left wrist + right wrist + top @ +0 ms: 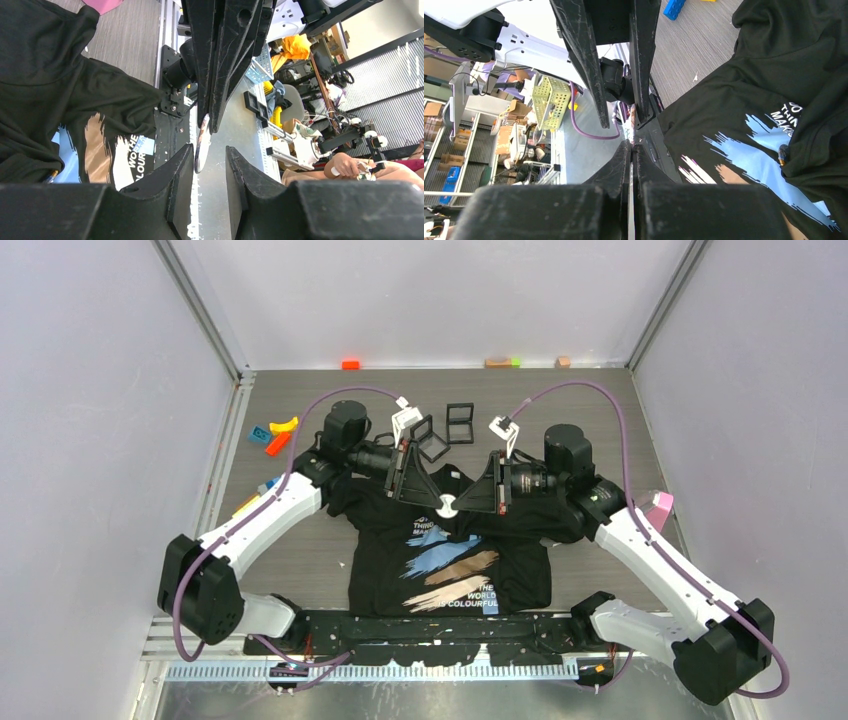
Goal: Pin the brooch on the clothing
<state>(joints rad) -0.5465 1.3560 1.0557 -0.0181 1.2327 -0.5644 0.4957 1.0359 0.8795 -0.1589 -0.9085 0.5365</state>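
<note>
White round brooch (446,506) is pinched edge-on by the right gripper (632,155) at frame centre, over the chest of the black printed T-shirt (380,575); left gripper (209,150) gapes around it, probably to work the pin

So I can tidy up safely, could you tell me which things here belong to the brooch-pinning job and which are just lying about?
Job: brooch, in the shut right gripper; open left gripper; black T-shirt.
Lying about: black square frames; coloured blocks, left; orange block, back; pink object, right.
</note>
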